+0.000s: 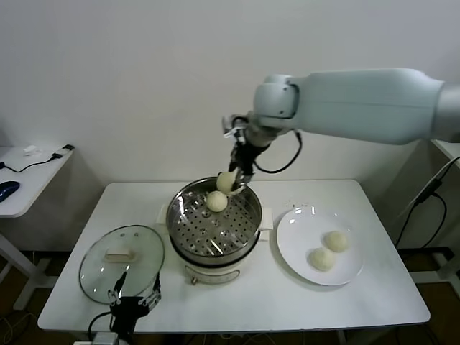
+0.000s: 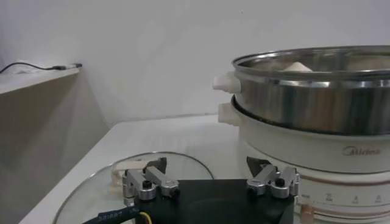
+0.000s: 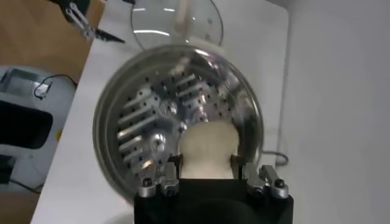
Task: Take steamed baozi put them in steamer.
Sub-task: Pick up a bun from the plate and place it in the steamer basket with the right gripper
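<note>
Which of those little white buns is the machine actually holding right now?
The pale round dough bun above the shiny steel steamer's far rim, clamped in the right pincer. Another lies loose on the perforated tray; two sit on the white plate.

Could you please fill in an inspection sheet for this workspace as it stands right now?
Surface: white table, bare along its front edge.
Job's things: steamer at the table's middle, lid off; one bun on its perforated tray; a second bun held above the far rim; two buns left on the plate to the steamer's right.
Clutter: glass lid flat on the table, left of the steamer.
Grippers: right gripper shut on the held bun, over the steamer; left gripper open, idle at the front edge by the lid.
Cables: black cable looping off the right wrist; another on the side desk.
Surroundings: plain white wall; side desk at left.
</note>
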Controlling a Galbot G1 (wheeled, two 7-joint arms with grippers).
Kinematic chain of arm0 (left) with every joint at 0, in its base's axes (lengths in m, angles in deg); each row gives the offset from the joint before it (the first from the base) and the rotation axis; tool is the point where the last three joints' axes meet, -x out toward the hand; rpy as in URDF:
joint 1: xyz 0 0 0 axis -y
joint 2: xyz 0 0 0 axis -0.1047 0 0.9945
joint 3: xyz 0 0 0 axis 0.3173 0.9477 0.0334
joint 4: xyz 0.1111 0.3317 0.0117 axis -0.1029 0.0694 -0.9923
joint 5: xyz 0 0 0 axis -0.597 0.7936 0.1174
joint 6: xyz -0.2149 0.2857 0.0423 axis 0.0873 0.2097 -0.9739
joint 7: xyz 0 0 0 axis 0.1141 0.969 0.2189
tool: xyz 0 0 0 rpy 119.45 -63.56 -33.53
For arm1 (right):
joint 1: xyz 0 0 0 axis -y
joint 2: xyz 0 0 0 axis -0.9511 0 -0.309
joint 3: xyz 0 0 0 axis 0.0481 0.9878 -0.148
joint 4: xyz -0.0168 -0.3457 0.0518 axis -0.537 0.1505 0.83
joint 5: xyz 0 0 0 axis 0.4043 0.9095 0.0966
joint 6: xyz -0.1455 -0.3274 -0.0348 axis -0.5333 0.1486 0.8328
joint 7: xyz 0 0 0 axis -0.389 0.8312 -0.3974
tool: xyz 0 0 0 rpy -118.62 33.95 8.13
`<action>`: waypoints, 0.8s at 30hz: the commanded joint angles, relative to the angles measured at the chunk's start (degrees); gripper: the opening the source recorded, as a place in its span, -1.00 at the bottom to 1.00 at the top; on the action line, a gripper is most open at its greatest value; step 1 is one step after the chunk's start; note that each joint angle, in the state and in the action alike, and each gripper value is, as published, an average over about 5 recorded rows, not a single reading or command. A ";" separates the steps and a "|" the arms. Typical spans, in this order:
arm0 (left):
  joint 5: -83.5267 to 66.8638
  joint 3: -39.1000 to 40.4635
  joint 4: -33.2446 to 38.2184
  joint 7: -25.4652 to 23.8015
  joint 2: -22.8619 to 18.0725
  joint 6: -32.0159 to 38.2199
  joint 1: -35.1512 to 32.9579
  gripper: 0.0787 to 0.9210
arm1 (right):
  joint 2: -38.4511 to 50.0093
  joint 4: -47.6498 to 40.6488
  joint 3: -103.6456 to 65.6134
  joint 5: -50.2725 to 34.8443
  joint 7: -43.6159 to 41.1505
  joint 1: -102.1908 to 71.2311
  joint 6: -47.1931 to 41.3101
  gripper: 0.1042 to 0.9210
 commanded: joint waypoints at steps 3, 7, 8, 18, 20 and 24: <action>-0.19 0.03 -0.27 -0.04 0.03 -0.05 0.16 0.77 | -12.30 -9.37 -2.94 0.69 5.95 -13.98 -4.12 0.09; -0.24 0.05 -0.73 -0.07 0.03 -0.11 0.46 0.77 | -13.34 -13.02 -2.85 3.10 5.32 -16.82 -3.59 0.10; -0.24 0.07 -0.82 -0.08 0.05 -0.12 0.51 0.77 | -13.50 -13.62 -2.79 3.58 5.30 -17.32 -3.52 0.10; -0.19 0.20 -1.46 -0.10 0.19 -0.06 0.71 0.77 | -14.90 -18.47 -4.06 6.46 5.40 -20.90 -3.03 0.10; -0.20 0.19 -1.47 -0.10 0.22 -0.04 0.65 0.77 | -14.92 -18.50 -4.05 6.84 5.34 -20.99 -2.96 0.10; -0.20 0.21 -1.38 -0.10 0.27 -0.03 0.59 0.77 | -14.51 -18.11 -4.07 7.12 5.01 -20.58 -2.44 0.10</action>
